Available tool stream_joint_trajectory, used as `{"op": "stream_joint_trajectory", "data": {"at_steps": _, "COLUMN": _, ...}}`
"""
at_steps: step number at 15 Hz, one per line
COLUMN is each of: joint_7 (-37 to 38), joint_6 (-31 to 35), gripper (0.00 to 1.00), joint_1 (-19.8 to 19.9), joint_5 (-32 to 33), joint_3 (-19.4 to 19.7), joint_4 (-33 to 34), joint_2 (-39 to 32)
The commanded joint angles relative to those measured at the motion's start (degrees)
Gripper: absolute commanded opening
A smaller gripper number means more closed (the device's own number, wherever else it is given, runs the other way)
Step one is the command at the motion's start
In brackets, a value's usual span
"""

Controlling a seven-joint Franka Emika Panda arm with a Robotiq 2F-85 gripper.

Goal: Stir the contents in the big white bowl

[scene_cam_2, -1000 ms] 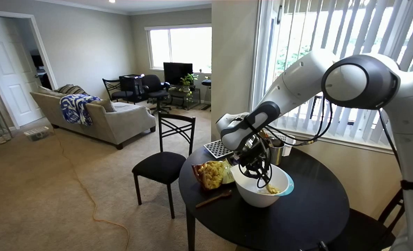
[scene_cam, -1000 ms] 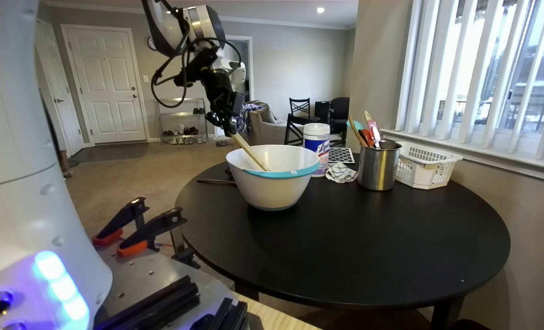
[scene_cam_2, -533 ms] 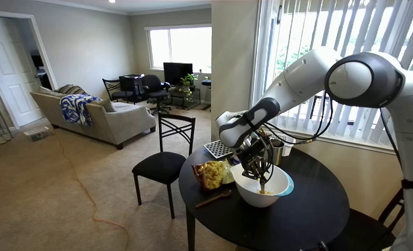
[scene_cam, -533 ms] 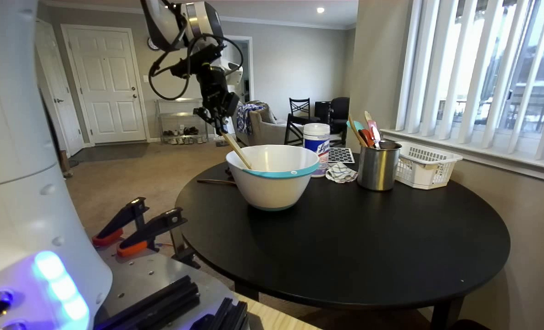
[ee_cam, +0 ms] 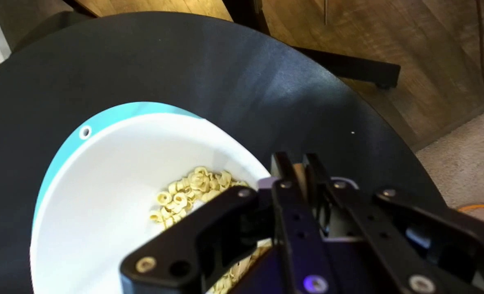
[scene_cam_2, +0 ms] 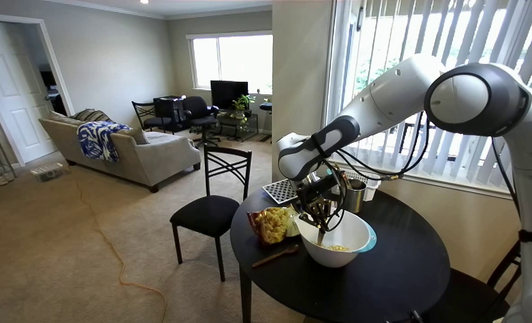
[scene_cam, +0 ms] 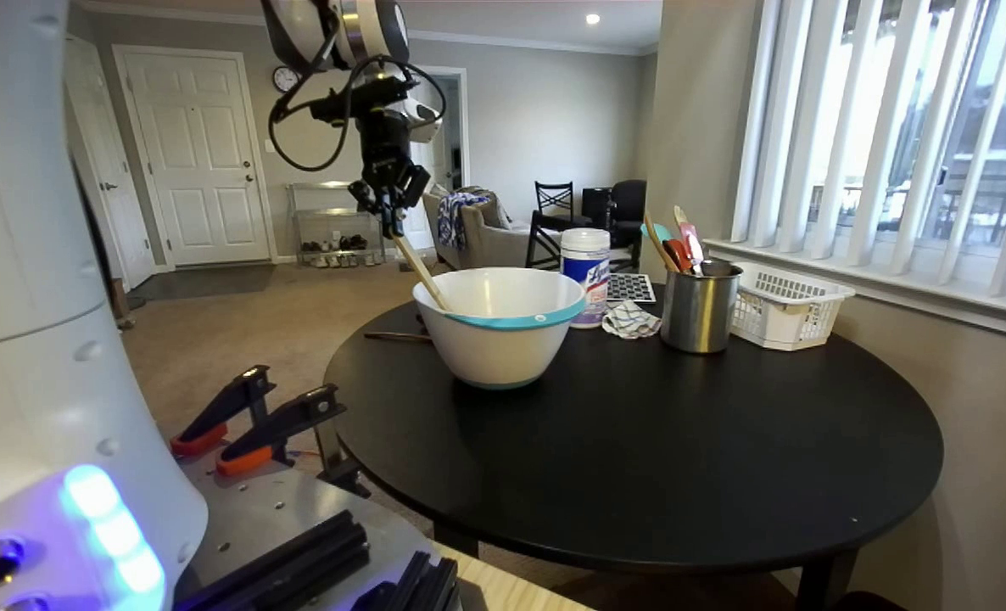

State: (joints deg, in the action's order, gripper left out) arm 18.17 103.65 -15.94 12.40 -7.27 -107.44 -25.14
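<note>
The big white bowl with a teal rim stands on the dark round table in both exterior views. In the wrist view the bowl fills the lower left, with curled yellow pasta inside; the pasta also shows in an exterior view. My gripper is above the bowl's rim, at its left side in that view. It is shut on a light wooden utensil, which slants down into the bowl. The utensil shows between the fingertips in the wrist view. Its lower end is hidden by the bowl wall and pasta.
An open pasta bag and a wooden spoon lie beside the bowl. A wipes canister, a cloth, a metal cup of utensils and a white lattice basket stand along the window side.
My gripper and the utensil have moved left in both exterior views, from mid-bowl toward the bowl's side. The wrist is more upright. The bowl has shifted slightly left.
</note>
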Motion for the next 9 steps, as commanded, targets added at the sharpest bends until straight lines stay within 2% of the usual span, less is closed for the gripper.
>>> {"op": "stream_joint_trajectory", "data": {"at_steps": 1, "joint_7": -4.91, "joint_6": 4.28, "gripper": 0.05, "joint_1": 1.32, "joint_5": -5.20, "joint_3": -1.89, "joint_4": -0.06, "joint_2": -0.17}}
{"op": "stream_joint_trajectory", "data": {"at_steps": 4, "joint_7": -1.80, "joint_6": 2.78, "gripper": 0.05, "joint_1": 0.07, "joint_5": -3.08, "joint_3": -0.99, "joint_4": 0.66, "joint_2": -0.74}}
{"op": "stream_joint_trajectory", "data": {"at_steps": 9, "joint_7": 3.65, "joint_6": 4.30, "gripper": 0.05, "joint_1": -0.74, "joint_5": -0.80, "joint_3": 0.49, "joint_4": 0.82, "joint_2": -1.60}}
